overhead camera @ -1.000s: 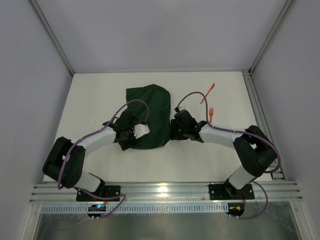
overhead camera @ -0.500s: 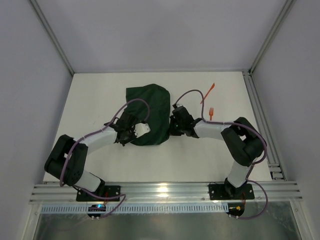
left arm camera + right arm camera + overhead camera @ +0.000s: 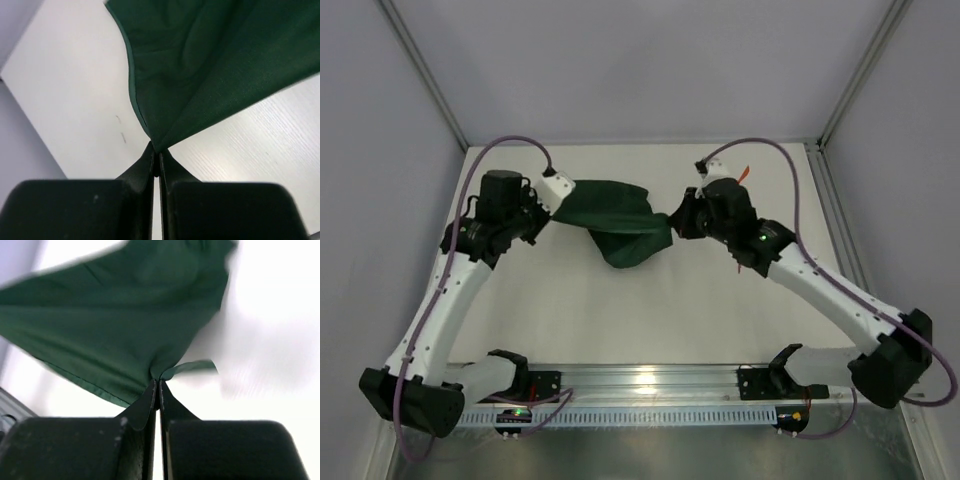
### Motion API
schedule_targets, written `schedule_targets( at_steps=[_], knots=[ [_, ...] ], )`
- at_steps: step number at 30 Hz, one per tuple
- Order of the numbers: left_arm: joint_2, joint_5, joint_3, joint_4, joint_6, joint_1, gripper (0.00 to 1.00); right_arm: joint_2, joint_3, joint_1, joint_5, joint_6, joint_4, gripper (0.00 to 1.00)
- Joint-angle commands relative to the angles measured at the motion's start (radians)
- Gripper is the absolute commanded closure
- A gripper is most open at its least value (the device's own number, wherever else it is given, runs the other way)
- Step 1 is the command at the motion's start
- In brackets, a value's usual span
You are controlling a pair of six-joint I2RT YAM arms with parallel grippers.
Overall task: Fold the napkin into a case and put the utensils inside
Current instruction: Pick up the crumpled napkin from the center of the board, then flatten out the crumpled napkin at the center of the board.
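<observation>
You have the dark green soft cloth napkin (image 3: 620, 222) hanging above the bench's twelve o'clock half, each tool (image 3: 156, 159) (image 3: 158, 384) clenched on a corner; uneven pulling could slip one free.

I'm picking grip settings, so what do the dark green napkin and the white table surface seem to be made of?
The dark green napkin: looks like soft woven cloth, matte; it sags and creases between the two pincers and shows a stitched hem along its edge. The white table surface: seems rigid board, probably laminate or painted wood, with a faint straight grain and low sheen; the exact material cannot be told.
</observation>
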Motion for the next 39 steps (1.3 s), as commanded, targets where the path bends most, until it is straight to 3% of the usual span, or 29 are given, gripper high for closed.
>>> schedule_targets(
  at_steps=[1, 5, 10, 16, 22, 25, 27, 29, 30, 32, 35, 39],
  knots=[
    [-0.079, 0.038, 0.166, -0.288, 0.001, 0.01, 1.0, -0.17, 0.186, 0.012, 0.091, -0.106, -0.152, 0.96],
    [-0.139, 0.065, 0.365, -0.419, 0.014, 0.01, 1.0, -0.254, 0.369, 0.054, 0.109, -0.161, -0.321, 0.96],
    [-0.15, 0.101, 0.583, -0.554, 0.008, 0.01, 1.0, -0.274, 0.495, 0.09, 0.017, -0.167, -0.395, 0.96],
    [-0.122, 0.038, 0.475, -0.475, -0.007, 0.01, 1.0, -0.27, 0.464, 0.073, 0.097, -0.184, -0.406, 0.96],
    [0.059, -0.056, 0.48, -0.283, -0.042, 0.014, 1.0, -0.039, 0.559, -0.169, 0.017, -0.27, -0.341, 0.96],
    [0.212, -0.109, 0.646, -0.239, -0.076, 0.027, 1.0, 0.151, 0.762, -0.227, 0.022, -0.315, -0.334, 0.96],
    [0.348, -0.114, 0.862, -0.263, -0.101, 0.037, 1.0, 0.248, 0.896, -0.247, 0.042, -0.336, -0.34, 0.96],
    [0.445, -0.113, 1.046, -0.32, -0.127, 0.045, 1.0, 0.389, 1.134, -0.272, 0.048, -0.353, -0.366, 0.96],
    [0.526, -0.11, 1.217, -0.346, -0.134, 0.045, 1.0, 0.431, 1.209, -0.278, 0.054, -0.355, -0.372, 0.96],
    [0.573, -0.123, 1.322, -0.364, -0.144, 0.045, 1.0, 0.517, 1.407, -0.292, 0.053, -0.365, -0.375, 0.96],
    [0.542, -0.139, 1.288, -0.261, -0.134, 0.045, 1.0, 0.516, 1.437, -0.295, 0.051, -0.419, -0.297, 0.96],
    [0.436, -0.094, 1.061, -0.186, -0.073, 0.045, 1.0, 0.361, 1.203, -0.294, 0.029, -0.48, -0.212, 0.96]
  ],
)
